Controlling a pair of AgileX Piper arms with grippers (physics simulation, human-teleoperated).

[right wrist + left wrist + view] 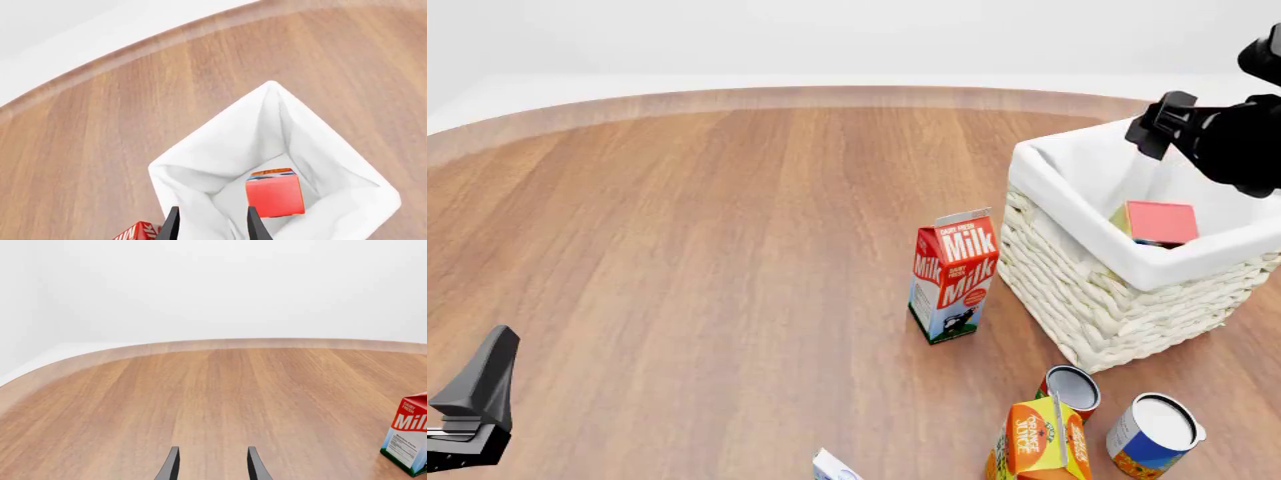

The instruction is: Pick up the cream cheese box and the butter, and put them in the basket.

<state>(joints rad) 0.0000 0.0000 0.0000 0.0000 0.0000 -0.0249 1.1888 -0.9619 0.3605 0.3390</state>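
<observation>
Your butter (1160, 222) lies inside the basket (1068, 190), on the liner floor. Your right gripper (209, 220) hangs above it, fingers parted and holding nothing. That half looks done. A white box corner at the near table edge (834, 467) may be the cream cheese box, but you cannot tell. Your left gripper (210, 462) waits open and empty over bare wood; the next move calls for reaching there.

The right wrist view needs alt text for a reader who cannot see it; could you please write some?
Looking down past the open right gripper, the butter lies inside the white-lined basket on a brown wooden table. A corner of the red milk carton shows just outside the basket's rim.
</observation>
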